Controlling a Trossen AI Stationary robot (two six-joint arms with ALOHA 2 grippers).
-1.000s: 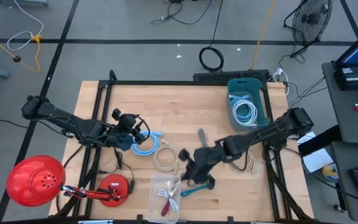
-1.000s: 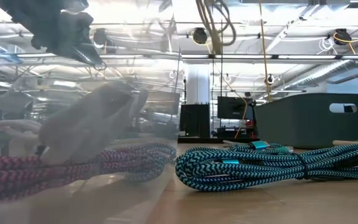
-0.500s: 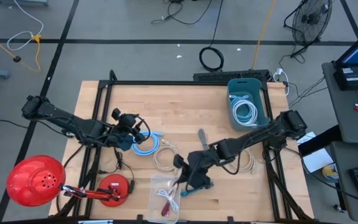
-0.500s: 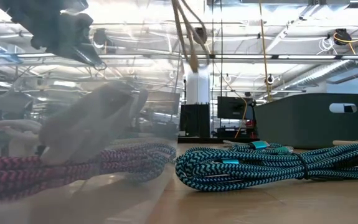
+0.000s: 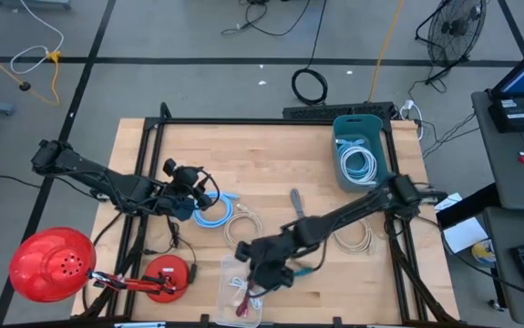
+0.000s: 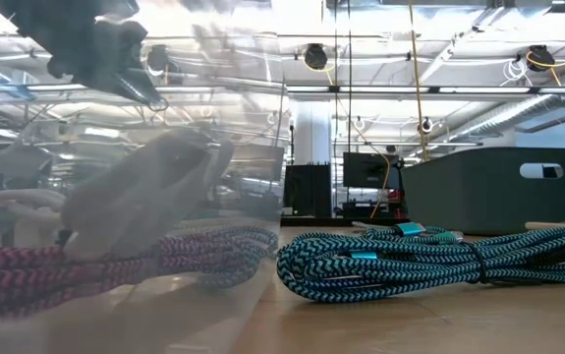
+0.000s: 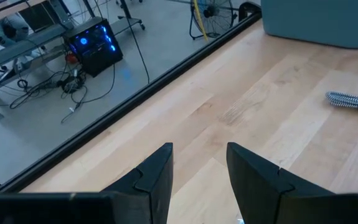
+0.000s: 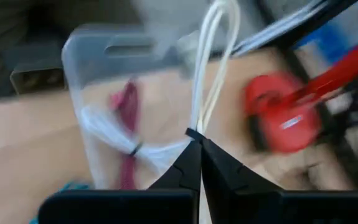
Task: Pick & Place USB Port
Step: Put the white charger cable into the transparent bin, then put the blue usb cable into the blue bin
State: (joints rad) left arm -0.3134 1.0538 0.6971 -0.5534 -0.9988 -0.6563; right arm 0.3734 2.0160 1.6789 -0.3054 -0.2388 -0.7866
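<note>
The pale wooden table carried everything, with a grey-blue plastic bin of coiled white cable at its far right. Nearer the front edge stood a clear plastic tray, already containing a red braided cable and a white one tied with a band. The right gripper hung just above that tray, its fingers pinched tight on a cream-white bundled USB cable, gripped at the bundle's dark tie with the loop rising from it. The left gripper waited over the table's left half, beside a light-blue coiled cable, fingers parted and empty. A teal braided cable lay just right of the tray. The cream cable looked light and limp; holding it at the tie probably kept the loops together, though loose ends might snag the tray wall.
</note>
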